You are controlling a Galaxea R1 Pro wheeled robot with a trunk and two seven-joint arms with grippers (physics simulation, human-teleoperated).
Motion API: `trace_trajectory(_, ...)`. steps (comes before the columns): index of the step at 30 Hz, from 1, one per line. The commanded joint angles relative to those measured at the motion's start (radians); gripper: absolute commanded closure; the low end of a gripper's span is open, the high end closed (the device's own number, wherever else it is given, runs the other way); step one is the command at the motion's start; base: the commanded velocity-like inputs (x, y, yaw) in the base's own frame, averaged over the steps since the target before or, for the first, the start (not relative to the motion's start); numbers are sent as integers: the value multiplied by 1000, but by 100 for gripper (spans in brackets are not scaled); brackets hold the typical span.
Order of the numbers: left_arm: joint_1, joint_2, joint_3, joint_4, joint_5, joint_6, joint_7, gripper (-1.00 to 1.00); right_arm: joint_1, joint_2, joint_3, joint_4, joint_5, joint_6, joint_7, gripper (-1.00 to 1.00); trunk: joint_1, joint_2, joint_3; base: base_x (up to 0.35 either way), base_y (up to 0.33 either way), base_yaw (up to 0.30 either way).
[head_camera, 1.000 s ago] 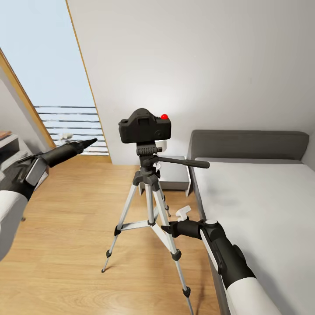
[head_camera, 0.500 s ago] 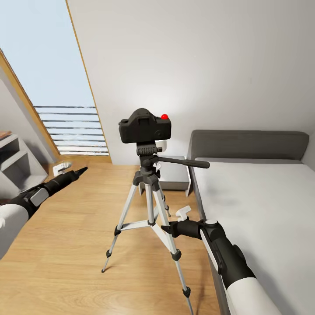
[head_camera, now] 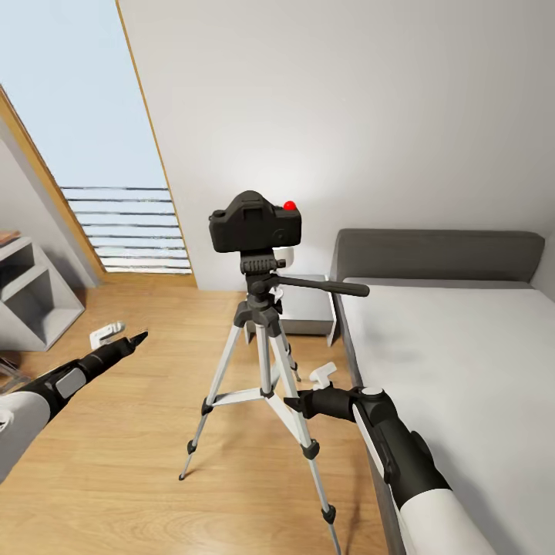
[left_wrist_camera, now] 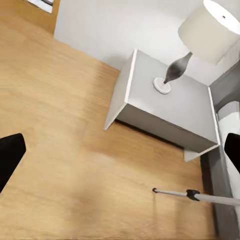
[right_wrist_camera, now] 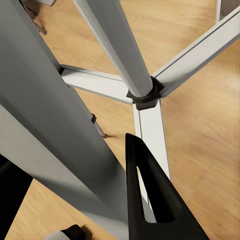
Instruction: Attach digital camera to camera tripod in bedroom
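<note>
digital camera (head_camera: 255, 223) atop camera tripod (head_camera: 264, 362)

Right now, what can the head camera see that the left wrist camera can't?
The head view alone has the small black digital camera with the red button sitting on top of the silver-legged camera tripod, plus the slanted window with slats and the right fingers at a tripod leg. The left wrist view alone has a clear look at the white-shaded lamp with its dark curvy stem. Both share the light wood floor, the low grey bed, the grey nightstand and one thin tripod leg.
</note>
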Motion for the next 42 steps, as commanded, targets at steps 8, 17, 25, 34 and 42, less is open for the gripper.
trace_trajectory(8,124,-37,-4,4,16,-3,300,-100,-1,1,-2,-1,21,-4,7,100,1,-2,-2,0,0,0)
trace_trajectory(17,260,-106,-4,4,18,3,379,-100,-1,1,-2,-1,21,-4,7,100,1,-2,-2,0,0,0)
trace_trajectory(25,392,-138,-4,5,17,29,581,-100,-1,1,-2,-1,21,-4,6,100,1,-2,-2,0,0,0)
trace_trajectory(34,563,-171,-4,4,16,113,681,-100,-1,1,-2,-1,22,-4,6,100,1,-2,-2,0,0,0)
trace_trajectory(42,690,-201,-4,4,12,149,685,-100,-1,1,-2,-1,22,-4,6,100,1,-2,-2,0,0,0)
